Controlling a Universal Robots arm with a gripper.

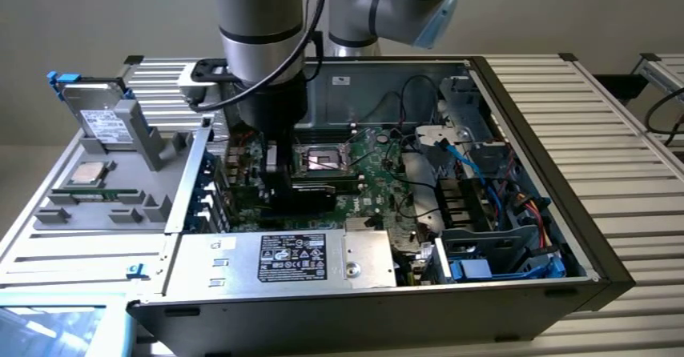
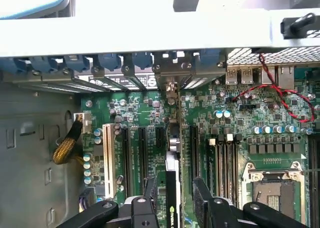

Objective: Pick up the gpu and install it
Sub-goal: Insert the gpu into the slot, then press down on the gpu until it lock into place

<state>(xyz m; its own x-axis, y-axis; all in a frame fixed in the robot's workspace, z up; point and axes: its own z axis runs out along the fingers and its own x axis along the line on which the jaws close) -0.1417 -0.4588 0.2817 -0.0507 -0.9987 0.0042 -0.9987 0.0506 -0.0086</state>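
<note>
Gpu (image 2: pixel 171 188): on edge in a motherboard (image 2: pixel 220 123) slot, seen edge-on; long axis runs along the slot, from the gripper (image 2: pixel 176 195) toward the case's rear brackets (image 2: pixel 170 70); fingers (image 2: pixel 204 200) apart, one each side of the card, seemingly clear of it; judged seated and let go.

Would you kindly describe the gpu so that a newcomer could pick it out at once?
Look inside the open computer case, at the green motherboard. Among its row of long dark expansion slots, the gpu stands on edge between the open pincer fingers. Unlike the empty slots beside it, it is a thin black card.
</note>
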